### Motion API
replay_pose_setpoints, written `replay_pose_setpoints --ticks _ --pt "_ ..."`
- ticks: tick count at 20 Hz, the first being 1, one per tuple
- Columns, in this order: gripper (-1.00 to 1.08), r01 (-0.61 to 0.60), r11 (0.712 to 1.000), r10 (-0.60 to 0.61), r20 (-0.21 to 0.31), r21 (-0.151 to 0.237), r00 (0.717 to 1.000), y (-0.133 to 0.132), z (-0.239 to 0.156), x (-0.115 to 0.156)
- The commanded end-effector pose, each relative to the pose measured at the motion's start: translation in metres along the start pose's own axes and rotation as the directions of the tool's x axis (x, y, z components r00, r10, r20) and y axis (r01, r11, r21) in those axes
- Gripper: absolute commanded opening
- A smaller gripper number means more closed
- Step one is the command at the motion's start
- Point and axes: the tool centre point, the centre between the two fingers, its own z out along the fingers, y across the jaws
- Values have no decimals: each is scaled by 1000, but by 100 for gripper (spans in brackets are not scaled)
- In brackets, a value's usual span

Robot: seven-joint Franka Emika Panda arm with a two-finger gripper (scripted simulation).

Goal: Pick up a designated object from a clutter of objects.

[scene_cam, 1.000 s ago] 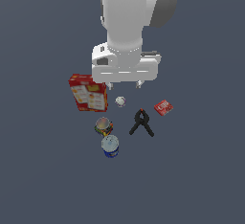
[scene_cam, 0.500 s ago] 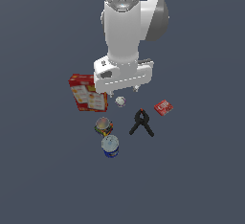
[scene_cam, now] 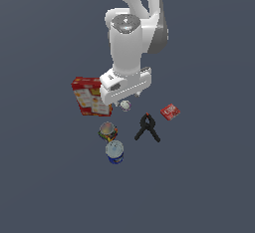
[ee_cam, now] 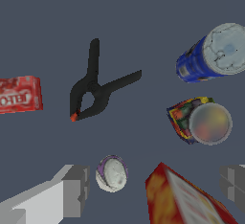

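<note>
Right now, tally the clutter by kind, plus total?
Cans: 2 (blue can, multicoloured can)
Box: 1 (red cracker box)
Clamp: 1 (black spring clamp)
Packet: 1 (small red packet)
Ball: 1 (whitish ball)
Total: 6

Ball (scene_cam: 125,106) lies between cracker box (scene_cam: 89,96) and clamp (scene_cam: 147,128).

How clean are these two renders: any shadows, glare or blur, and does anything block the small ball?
Exterior view: flat even light, no cast shadows, slightly soft; the gripper hangs just above the ball, partly crowding it. Wrist view: sharper, no glare; the ball shows whole between the fingers, and the cracker box is cut by the frame edge.
</note>
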Motion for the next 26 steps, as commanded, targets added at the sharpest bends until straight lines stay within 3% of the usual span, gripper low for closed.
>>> replay_pose_setpoints --ticks 1,6,12,26 --pt "100 64 998 -64 -1 -2 998 -2 11 -6" --pt "100 187 982 -187 -2 -6 982 -7 33 -19" --pt "100 332 943 -332 -2 -10 943 -14 57 -36" --pt "100 620 785 -620 2 -20 785 -33 104 -78"
